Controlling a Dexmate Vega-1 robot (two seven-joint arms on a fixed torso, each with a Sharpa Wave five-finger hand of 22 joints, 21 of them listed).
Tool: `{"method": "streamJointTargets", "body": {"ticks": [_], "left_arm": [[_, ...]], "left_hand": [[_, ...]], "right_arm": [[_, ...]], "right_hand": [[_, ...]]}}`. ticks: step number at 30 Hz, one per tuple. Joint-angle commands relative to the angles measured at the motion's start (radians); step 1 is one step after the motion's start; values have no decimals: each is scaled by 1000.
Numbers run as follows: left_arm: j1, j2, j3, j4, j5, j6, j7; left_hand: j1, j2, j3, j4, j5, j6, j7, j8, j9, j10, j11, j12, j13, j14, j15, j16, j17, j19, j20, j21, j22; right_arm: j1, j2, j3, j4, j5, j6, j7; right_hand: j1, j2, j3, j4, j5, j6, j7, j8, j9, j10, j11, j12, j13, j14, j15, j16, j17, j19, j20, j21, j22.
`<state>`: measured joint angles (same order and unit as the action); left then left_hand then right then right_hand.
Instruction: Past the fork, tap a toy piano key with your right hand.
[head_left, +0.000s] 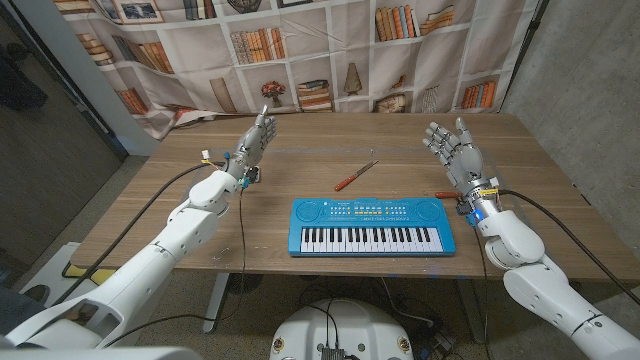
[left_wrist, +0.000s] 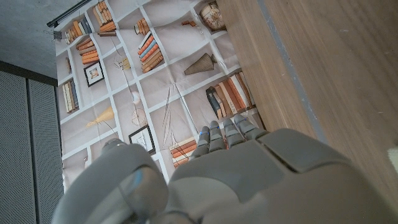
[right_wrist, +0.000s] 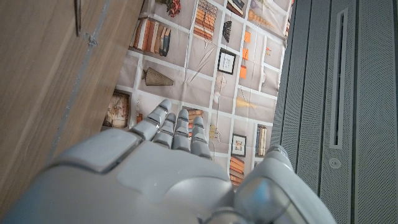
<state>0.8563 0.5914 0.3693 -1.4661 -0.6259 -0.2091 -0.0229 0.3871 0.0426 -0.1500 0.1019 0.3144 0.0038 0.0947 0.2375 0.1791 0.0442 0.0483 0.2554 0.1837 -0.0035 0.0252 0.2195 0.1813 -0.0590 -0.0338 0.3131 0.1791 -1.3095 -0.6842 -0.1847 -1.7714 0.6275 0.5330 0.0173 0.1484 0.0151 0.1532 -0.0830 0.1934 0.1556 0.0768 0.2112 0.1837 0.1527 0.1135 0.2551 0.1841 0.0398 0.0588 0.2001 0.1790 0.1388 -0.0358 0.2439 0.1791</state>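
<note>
Head view: right hand raised by the counter's right edge, fingers spread, empty; left hand likewise.
Piano: near front edge; fork mid-counter behind it.
Right wrist view: fingers loosely apart.
Advice: lower one fingertip squarely, lightly.

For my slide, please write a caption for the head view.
Both hands, left and right, raised open beside the blue toy piano; fork behind it.
</note>
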Motion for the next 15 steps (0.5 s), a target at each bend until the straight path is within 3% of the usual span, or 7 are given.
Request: {"method": "streamJointTargets", "body": {"ticks": [1,5,15], "left_arm": [[12,14,-3,-18,-18,-5,-30],[38,30,-7,-72,9,24,34],[60,44,-9,-139,2,78,72]], "left_hand": [[7,6,-1,-4,4,8,5,4,5,11,-2,4,4,5,4,-1,4,4,-13,0,1],[10,7,-2,-4,4,19,3,5,5,21,-3,5,4,13,0,0,4,14,-12,2,1],[15,13,-2,-5,4,28,4,5,5,29,-5,4,4,21,2,-2,4,21,-12,1,1]], "right_arm": [[-92,-18,34,-86,-89,25,-49],[-129,-26,53,-109,-121,36,-59],[-197,-30,88,-142,-150,59,-58]], "right_hand": [[11,1,0,-4,2,10,2,5,6,13,2,7,5,10,2,5,4,13,-23,5,3],[11,1,0,-4,2,13,0,5,6,18,2,8,5,16,-2,6,4,17,-23,5,3],[11,0,-2,-5,2,23,-3,6,6,30,-3,11,5,25,-4,5,4,26,-23,4,3]]}}
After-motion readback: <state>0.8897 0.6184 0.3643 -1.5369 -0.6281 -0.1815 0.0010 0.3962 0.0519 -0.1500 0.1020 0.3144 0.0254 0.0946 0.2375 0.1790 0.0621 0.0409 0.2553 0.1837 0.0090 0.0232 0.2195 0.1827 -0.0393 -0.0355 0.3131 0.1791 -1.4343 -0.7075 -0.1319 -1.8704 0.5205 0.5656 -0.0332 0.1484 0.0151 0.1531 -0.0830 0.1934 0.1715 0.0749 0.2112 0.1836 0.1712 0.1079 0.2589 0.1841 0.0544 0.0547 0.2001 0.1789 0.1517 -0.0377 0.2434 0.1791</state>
